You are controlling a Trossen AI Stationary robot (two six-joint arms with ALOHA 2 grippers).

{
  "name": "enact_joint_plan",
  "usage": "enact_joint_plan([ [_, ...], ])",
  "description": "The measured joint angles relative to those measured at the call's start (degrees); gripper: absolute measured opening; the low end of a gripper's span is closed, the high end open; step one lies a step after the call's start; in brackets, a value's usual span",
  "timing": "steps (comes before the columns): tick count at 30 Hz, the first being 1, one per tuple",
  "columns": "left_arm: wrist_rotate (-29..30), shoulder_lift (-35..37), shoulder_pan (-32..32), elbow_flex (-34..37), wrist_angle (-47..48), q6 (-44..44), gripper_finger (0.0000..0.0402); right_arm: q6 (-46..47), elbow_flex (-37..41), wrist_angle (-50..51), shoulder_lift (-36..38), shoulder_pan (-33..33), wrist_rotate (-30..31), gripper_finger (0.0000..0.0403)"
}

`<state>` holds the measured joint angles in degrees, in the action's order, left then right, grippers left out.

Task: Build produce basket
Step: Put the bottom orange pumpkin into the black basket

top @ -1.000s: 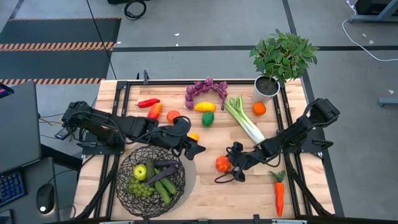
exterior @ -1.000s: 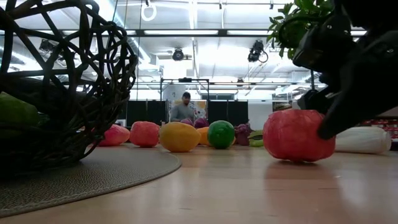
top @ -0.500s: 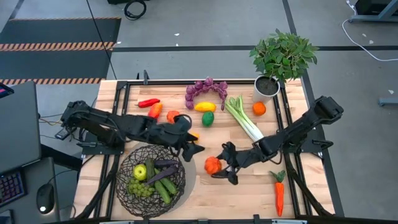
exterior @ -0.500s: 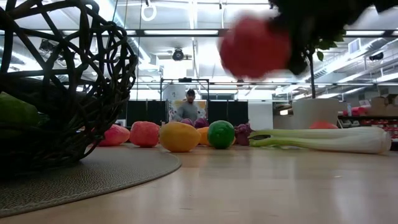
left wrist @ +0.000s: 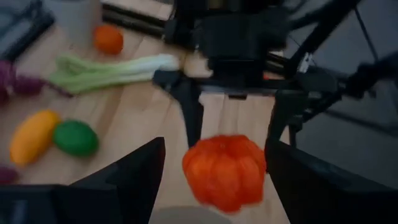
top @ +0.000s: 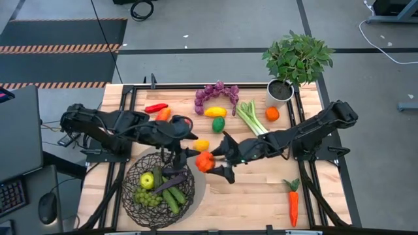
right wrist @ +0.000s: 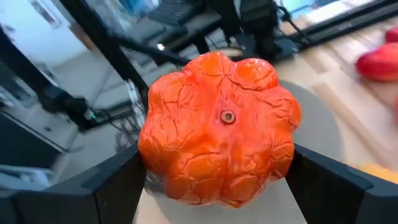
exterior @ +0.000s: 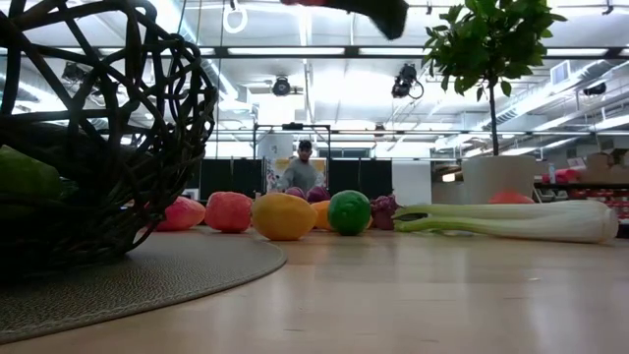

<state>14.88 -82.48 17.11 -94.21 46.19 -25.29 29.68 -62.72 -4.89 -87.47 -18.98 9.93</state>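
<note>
The dark wire basket (top: 159, 189) stands on a round mat at the near left and holds a green apple, green grapes, cucumbers and an eggplant; it also fills the left of the low view (exterior: 98, 128). My right gripper (top: 215, 162) is shut on a red-orange tomato (top: 204, 161) just off the basket's right rim. My left gripper (top: 186, 151) is open and empty, close to the tomato's left. In the left wrist view its fingers stand either side of the tomato (left wrist: 224, 171) without touching it. Most of the other produce lies on the far half of the table. My right gripper pinches the tomato's two opposite sides (right wrist: 149, 155) between its two fingers (right wrist: 93, 193). The fingers come nearly level from the table's right. The tomato is lifted clear of the table, its stem hole (right wrist: 227, 116) facing back toward the wrist.
Purple grapes (top: 215, 93), a lemon (top: 215, 111), a green fruit (top: 218, 124), celery (top: 251, 117), an orange (top: 272, 113) and red and orange peppers (top: 157, 109) lie toward the far edge. A potted plant (top: 297, 62) stands far right. A carrot (top: 292, 202) lies near right.
My right gripper has lifted the tomato clear of the table and carried it toward the table's left edge, up to the basket's right rim. My left gripper has drawn back a little toward the left.
</note>
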Motion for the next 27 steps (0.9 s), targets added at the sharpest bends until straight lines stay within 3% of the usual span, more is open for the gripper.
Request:
enact_joint_plan([
  [6, -0.21, 0.13, 3.26, -0.02, 0.11, 14.27, 0.0282, 6.61, -1.71, 0.45, -1.67, 2.1, -6.87, 0.0354],
  [11, -0.1, 0.11, 5.88, 0.02, 0.89, 22.61, 0.0282, 13.11, -1.71, -1.92, -1.55, 3.45, -9.08, 0.0354],
  [19, -0.1, -0.49, 7.11, 0.02, 1.68, 27.68, 0.0282, 18.8, -1.69, -12.58, -1.58, 3.89, -10.6, 0.0354],
  [27, 0.98, -0.5, 5.53, 0.02, 2.28, 27.89, 0.03, 21.26, -1.69, -12.26, -1.61, 3.48, -12.5, 0.0354],
])
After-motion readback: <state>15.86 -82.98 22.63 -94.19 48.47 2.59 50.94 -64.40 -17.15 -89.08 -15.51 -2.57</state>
